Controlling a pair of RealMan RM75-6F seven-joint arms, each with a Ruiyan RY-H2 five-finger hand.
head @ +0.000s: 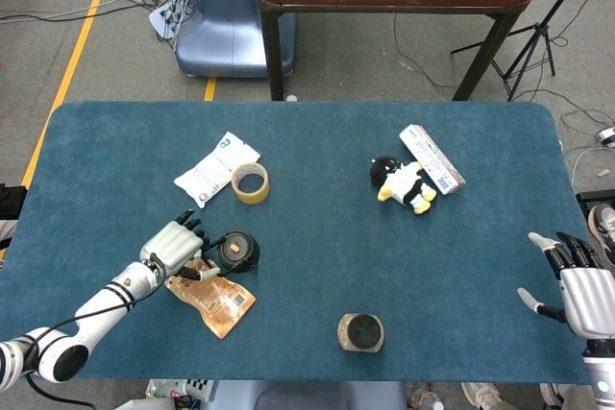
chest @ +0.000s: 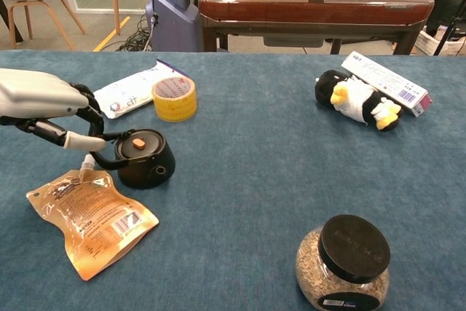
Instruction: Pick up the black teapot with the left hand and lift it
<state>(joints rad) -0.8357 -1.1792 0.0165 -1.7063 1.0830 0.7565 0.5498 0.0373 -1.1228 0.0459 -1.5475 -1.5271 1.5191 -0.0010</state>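
The black teapot (head: 235, 252) (chest: 144, 159), with an orange knob on its lid, stands on the blue table (head: 317, 256) at the left front, tipped a little toward the camera. My left hand (head: 174, 246) (chest: 48, 102) is just left of it, and its fingers (chest: 89, 112) curl around the teapot's handle with the thumb over the handle's top. The teapot's base still touches the cloth. My right hand (head: 582, 292) hangs off the table's right front edge, fingers spread, holding nothing.
An orange pouch (head: 212, 297) (chest: 88, 220) lies right under the left hand. A yellow tape roll (head: 250, 182) (chest: 174, 97) and a white packet (head: 213, 169) (chest: 129, 93) lie behind. A penguin plush (head: 404, 182), a box (head: 431, 157) and a black-lidded jar (head: 360, 332) sit further right.
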